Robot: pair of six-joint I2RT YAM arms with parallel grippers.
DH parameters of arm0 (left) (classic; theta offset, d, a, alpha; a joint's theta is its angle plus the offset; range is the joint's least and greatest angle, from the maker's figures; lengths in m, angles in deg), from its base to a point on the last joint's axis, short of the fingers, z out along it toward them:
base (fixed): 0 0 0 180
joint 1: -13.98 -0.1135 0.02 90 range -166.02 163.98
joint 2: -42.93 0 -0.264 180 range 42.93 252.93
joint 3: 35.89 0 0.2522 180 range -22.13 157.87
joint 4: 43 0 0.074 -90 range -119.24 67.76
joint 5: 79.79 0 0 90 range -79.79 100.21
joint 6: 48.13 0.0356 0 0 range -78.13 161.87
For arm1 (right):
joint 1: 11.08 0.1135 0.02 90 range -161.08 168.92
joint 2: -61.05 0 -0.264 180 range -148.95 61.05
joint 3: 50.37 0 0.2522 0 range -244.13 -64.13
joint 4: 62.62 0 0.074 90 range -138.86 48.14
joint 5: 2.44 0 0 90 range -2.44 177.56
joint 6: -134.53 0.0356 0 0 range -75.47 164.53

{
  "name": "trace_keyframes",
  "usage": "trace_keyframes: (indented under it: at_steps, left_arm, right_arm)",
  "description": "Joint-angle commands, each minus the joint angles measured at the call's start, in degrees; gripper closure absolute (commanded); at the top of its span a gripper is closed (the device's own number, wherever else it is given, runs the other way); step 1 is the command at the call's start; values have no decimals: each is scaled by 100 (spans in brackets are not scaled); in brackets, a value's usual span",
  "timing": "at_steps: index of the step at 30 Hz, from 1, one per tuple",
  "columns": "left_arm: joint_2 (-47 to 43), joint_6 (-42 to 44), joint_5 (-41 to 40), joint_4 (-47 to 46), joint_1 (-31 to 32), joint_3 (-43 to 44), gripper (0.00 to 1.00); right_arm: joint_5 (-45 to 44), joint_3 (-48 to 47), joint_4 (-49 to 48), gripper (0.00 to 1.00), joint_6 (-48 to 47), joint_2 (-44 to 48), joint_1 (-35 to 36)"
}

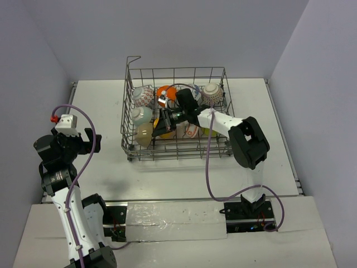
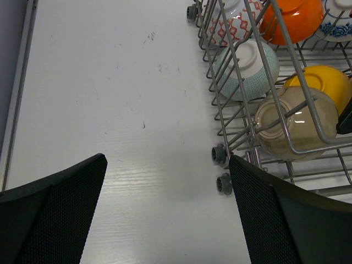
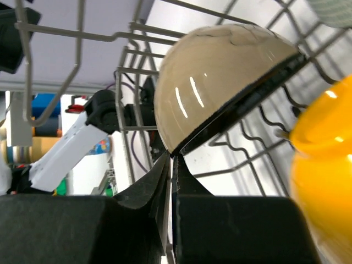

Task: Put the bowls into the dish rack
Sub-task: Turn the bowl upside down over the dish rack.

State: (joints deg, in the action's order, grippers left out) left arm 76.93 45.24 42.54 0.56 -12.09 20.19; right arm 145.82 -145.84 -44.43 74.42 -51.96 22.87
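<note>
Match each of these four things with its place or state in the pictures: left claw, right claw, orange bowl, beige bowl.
Things:
1. left claw
2. right claw
3. orange bowl
4. beige bowl

Places or states:
A. in the far row of the rack
B. open, over the bare table beside the rack
C. at the rack's near left corner
D. reaching into the rack, shut on a bowl's rim

Pairs: 1-B; 2-D; 3-A; 4-C
</note>
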Motion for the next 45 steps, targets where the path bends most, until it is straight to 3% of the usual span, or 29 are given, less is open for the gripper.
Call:
trace_keyframes:
  at_steps: [1,19,28,32,35,38,42,45]
  left_arm:
    - [10,-48,176,-115,-30,-49,1]
    - [2,-39,176,-115,-30,-49,1]
    - [2,-39,106,-141,-39,-49,1]
    - [-95,-39,-26,-185,-39,-66,1]
    - [-121,-39,18,-168,-39,-40,1]
    - [-165,-39,18,-168,-39,4,1]
    - [-367,-56,-78,-238,-39,65,1]
    - [-254,-57,-17,-212,-39,162,1]
  right_arm:
    - [-95,41,233,100,-422,482,-99]
    - [-157,-29,445,100,-624,473,-99]
    - [-236,-810,1480,88,-1580,692,-3]
    - [-840,-1582,2455,84,-2284,947,6]
    - [-1516,-2066,2957,75,-2768,1149,-3]
    - [-2115,-2418,3248,70,-3190,1343,-20]
    - [-3721,-2534,3328,64,-3682,1650,-64]
    - [-4287,-2446,3319,59,-3876,1948,-196]
